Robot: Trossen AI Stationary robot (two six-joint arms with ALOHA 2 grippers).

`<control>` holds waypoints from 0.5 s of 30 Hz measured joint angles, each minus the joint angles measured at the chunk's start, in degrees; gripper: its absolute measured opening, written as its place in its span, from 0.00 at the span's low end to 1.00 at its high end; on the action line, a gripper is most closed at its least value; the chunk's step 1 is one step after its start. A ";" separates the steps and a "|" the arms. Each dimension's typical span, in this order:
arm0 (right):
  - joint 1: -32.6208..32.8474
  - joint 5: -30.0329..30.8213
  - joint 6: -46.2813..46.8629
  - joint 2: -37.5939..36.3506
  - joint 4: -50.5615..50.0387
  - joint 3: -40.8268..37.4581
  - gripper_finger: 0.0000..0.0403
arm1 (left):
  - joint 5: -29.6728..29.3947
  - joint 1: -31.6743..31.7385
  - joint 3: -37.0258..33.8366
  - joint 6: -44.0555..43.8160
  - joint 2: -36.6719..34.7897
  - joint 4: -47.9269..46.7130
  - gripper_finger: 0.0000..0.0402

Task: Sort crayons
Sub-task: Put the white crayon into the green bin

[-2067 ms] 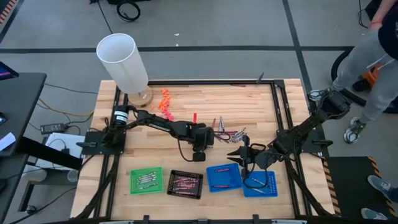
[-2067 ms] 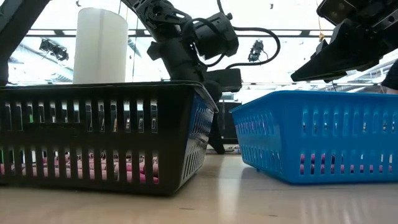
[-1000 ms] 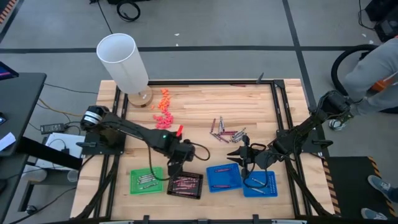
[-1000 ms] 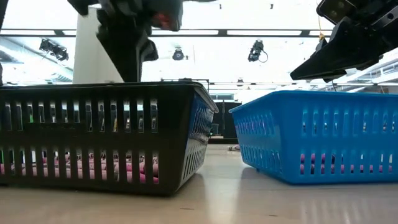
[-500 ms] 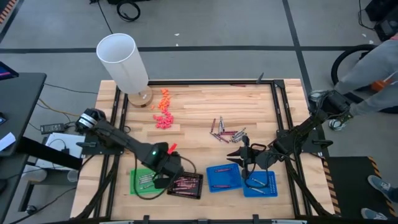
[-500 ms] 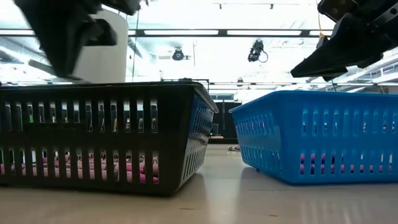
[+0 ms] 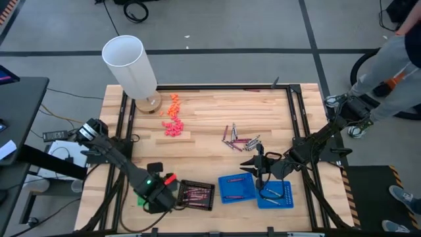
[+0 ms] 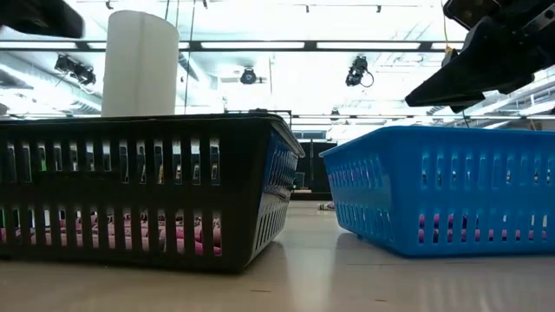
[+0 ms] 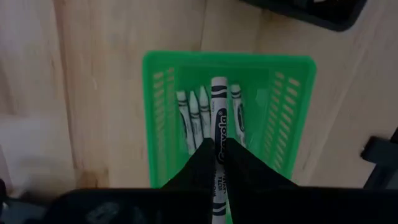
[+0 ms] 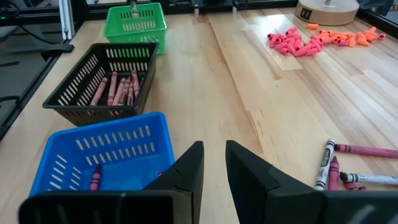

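Pale wooden planks carry four small baskets in a row along the near edge, with the green basket [image 7: 146, 193] at the left end as the landmark. Above it hangs the left gripper [image 9: 217, 154], pinching a silver-grey crayon [image 9: 218, 124] level over the few grey ones already lying inside. Just right of the green basket, the black basket [image 7: 197, 194] holds a batch of maroon and pink crayons; further right, two blue baskets [image 7: 237, 187] hold only a few. The right gripper [image 10: 214, 163] waits above those, fingers slightly parted and empty. Beyond the baskets, a small cluster of loose crayons [image 7: 239, 139] is unsorted, so the job looks well along but unfinished. Two seconds ago the left arm reached out at that cluster; it has since swung back to the green basket.
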 joint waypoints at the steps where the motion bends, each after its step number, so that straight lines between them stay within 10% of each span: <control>1: 0.00 0.02 -0.18 0.00 0.26 0.00 0.19 | -0.07 -0.57 0.00 -0.96 0.00 -0.03 0.05; 15: -4.51 -2.43 -8.85 -0.01 5.81 -0.02 0.19 | 4.71 -4.09 -10.38 -16.28 0.09 7.64 0.21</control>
